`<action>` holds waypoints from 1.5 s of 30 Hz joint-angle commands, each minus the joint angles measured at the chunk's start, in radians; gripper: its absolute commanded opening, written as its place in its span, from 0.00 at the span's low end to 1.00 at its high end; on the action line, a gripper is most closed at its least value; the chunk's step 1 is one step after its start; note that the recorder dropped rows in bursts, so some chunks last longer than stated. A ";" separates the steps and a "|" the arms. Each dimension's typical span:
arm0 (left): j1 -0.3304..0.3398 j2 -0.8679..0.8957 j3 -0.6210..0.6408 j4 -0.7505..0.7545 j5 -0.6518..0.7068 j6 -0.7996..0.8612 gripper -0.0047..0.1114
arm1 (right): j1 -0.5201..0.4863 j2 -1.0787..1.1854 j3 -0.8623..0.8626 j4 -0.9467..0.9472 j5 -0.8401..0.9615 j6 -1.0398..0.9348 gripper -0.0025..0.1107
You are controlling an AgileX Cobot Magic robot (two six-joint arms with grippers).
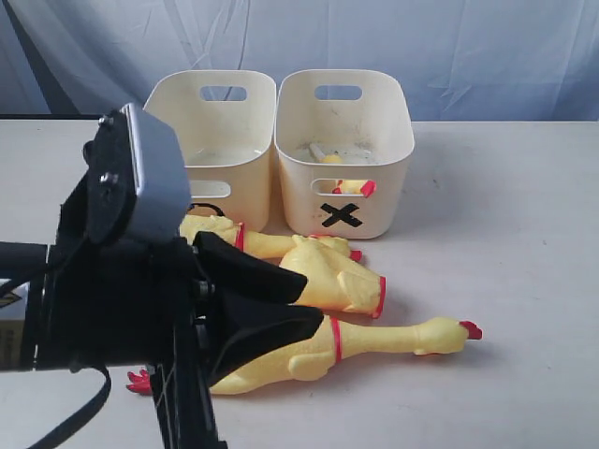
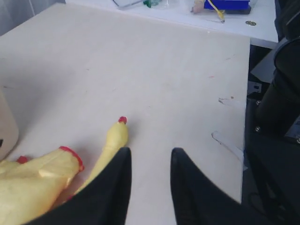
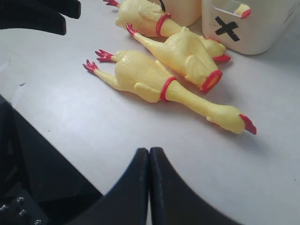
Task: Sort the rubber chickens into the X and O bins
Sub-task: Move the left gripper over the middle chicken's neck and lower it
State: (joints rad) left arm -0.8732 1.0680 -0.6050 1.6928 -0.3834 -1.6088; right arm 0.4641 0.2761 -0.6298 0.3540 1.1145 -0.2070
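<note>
Three rubber chickens lie on the table in front of the bins. Nearest is a whole long-necked chicken [image 1: 393, 339] [image 3: 145, 79] [image 2: 115, 138]; behind it lies the headless body [image 1: 337, 276] [image 3: 187, 56] [image 2: 42, 176], then a second whole chicken [image 1: 234, 234] [image 3: 140, 14]. A loose head [image 1: 354, 187] [image 3: 241, 10] shows through the handle slot of the X bin [image 1: 393, 140] [image 3: 262, 33]. The other bin [image 1: 243, 122] [image 3: 185, 11] stands left of it, its mark mostly hidden. My left gripper [image 1: 314, 304] [image 2: 151, 152] hangs open high above the table, holding nothing. My right gripper [image 3: 149, 151] is shut and empty, over bare table apart from the chickens.
The left arm and its camera housing [image 1: 140, 178] fill the exterior view's lower left and hide part of the chickens. Bare tabletop [image 1: 505, 281] stretches to the right of the chickens. A table edge [image 2: 247, 93] with dark equipment beyond shows in the left wrist view.
</note>
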 commanded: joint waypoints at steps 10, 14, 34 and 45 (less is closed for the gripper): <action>-0.125 0.086 -0.003 -1.299 0.293 1.476 0.29 | -0.002 -0.006 0.002 -0.006 -0.004 0.001 0.01; -0.131 0.141 -0.010 -1.241 0.358 1.541 0.29 | -0.002 -0.006 0.002 -0.006 -0.007 0.001 0.01; -0.131 0.696 -0.270 -1.243 0.053 1.459 0.42 | -0.002 -0.006 0.002 -0.006 -0.025 -0.001 0.01; -0.131 0.777 -0.316 -1.202 0.266 1.444 0.48 | -0.002 -0.006 0.002 -0.006 -0.033 -0.001 0.01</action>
State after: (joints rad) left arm -0.9973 1.8434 -0.9149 0.4671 -0.1798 -0.1564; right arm 0.4641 0.2761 -0.6298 0.3540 1.0949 -0.2063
